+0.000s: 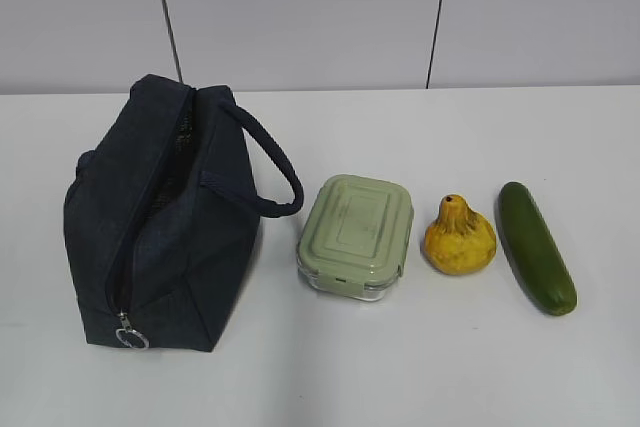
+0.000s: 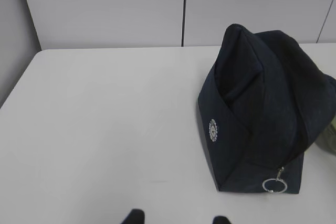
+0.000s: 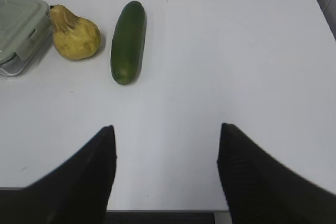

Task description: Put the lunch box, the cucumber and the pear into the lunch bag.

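Navy lunch bag (image 1: pixel 165 217) lies unzipped for loading beside lunch box (image 1: pixel 356 235), pear (image 1: pixel 459 237) and cucumber (image 1: pixel 537 247); right gripper (image 3: pixel 167 169) and left gripper (image 2: pixel 177 219) both spread, empty.

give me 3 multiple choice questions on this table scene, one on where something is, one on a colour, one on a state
1. What lies directly between the lunch box and the cucumber?
A. the lunch bag
B. the pear
C. a claw

2. What colour is the lunch box's lid?
A. pale green
B. red
C. dark navy

3. How does the right claw stand?
A. shut on the cucumber
B. shut on the pear
C. open, holding nothing

Answers:
1. B: the exterior view shows the pear in the row between box and cucumber, with the lunch bag at the far left.
2. A: the lid is pale sage green over a clear container.
3. C: the right wrist view shows its two fingers spread wide above bare table, with the fruit lying well ahead of them.
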`<state>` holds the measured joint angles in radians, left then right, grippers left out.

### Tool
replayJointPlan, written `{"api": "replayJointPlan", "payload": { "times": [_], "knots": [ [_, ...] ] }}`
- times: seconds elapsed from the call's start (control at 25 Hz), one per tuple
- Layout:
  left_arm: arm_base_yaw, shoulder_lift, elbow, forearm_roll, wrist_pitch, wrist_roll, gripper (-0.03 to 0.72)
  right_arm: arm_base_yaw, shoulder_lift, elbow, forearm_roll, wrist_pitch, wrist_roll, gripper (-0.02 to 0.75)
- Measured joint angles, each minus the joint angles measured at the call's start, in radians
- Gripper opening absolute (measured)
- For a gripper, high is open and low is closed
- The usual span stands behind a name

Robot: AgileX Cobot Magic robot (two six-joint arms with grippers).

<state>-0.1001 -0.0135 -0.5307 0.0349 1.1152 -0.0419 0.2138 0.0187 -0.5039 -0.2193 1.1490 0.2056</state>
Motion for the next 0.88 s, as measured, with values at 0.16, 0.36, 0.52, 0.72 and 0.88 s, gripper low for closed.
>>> {"api": "replayJointPlan", "payload": {
  "times": [0.16, 0.36, 0.52, 0.72, 0.88],
  "knots": [
    [0.0, 0.0, 0.0, 0.0, 0.0, 0.0, 0.242, 0.0, 0.0, 0.0, 0.0, 0.0, 0.0, 0.476],
    [0.0, 0.0, 0.0, 0.0, 0.0, 0.0, 0.242, 0.0, 0.0, 0.0, 0.0, 0.0, 0.0, 0.476],
    [0.0, 0.0, 0.0, 0.0, 0.0, 0.0, 0.242, 0.0, 0.0, 0.0, 0.0, 0.0, 0.0, 0.476],
    [0.0, 0.0, 0.0, 0.0, 0.0, 0.0, 0.242, 0.0, 0.0, 0.0, 0.0, 0.0, 0.0, 0.476],
    [0.0, 0.0, 0.0, 0.0, 0.0, 0.0, 0.242, 0.0, 0.0, 0.0, 0.0, 0.0, 0.0, 0.476]
  ]
}}
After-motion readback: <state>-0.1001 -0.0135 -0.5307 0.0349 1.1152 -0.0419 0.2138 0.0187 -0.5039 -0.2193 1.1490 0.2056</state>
